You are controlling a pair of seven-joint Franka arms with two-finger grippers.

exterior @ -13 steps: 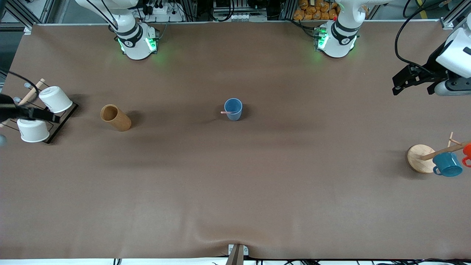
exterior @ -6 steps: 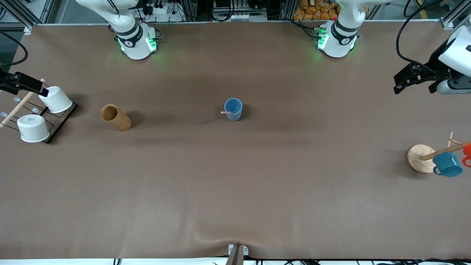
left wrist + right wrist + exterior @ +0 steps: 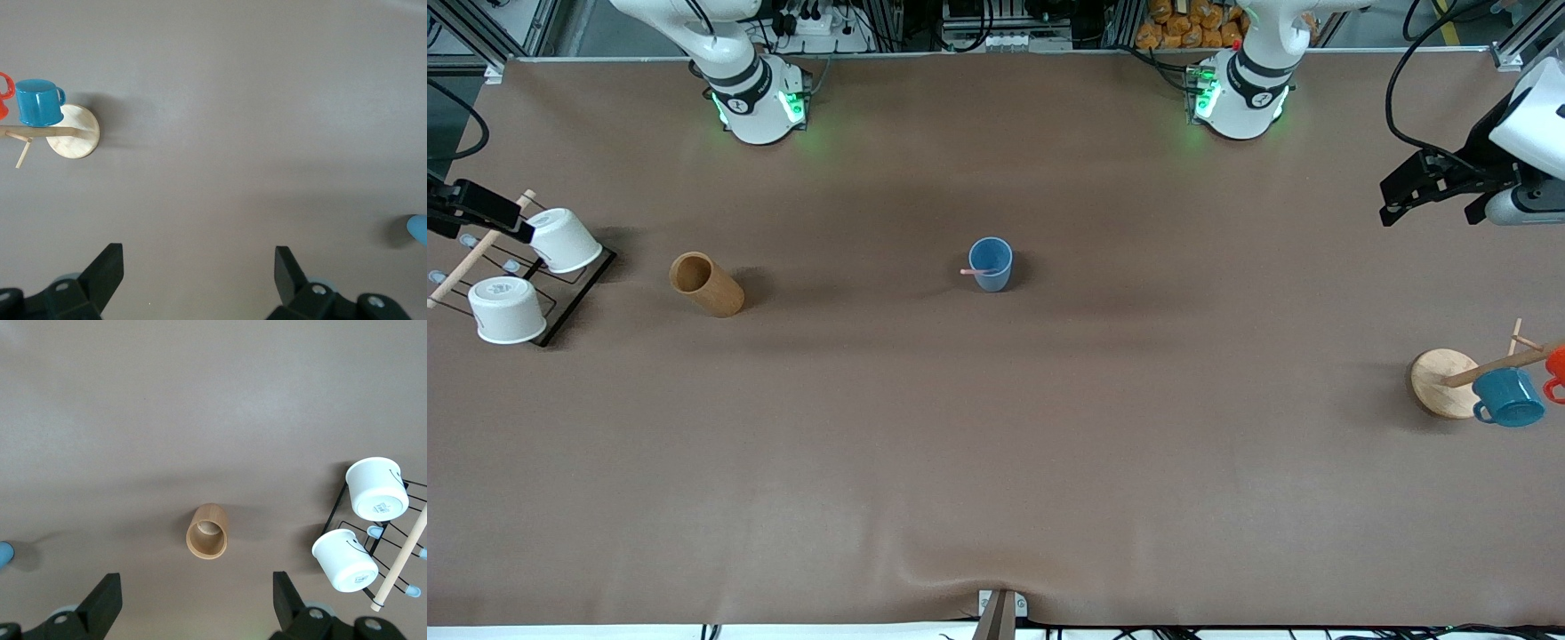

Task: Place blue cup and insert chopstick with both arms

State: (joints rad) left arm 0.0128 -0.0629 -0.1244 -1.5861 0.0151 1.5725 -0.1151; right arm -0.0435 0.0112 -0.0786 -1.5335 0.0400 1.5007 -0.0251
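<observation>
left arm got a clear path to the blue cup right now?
Probably yes. The left gripper is open and empty, up over the left arm's end of the table; only bare table lies between it and the blue cup, which holds the chopstick.

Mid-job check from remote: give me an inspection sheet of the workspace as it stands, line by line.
Surface: brown table cover, wrinkled at the edge nearest the front camera.
Job's things: blue cup upright mid-table; chopstick in it, leaning over the rim.
Clutter: tan cylinder and rack with two white cups toward the right arm's end; wooden stand with teal mug and orange mug toward the left arm's end.
Grippers: left tool open, empty, above bare table; right tool open, empty, over the cover beside the tan cylinder.
Cables: black cable looping to the left arm.
Surroundings: frame and equipment by the bases.
</observation>
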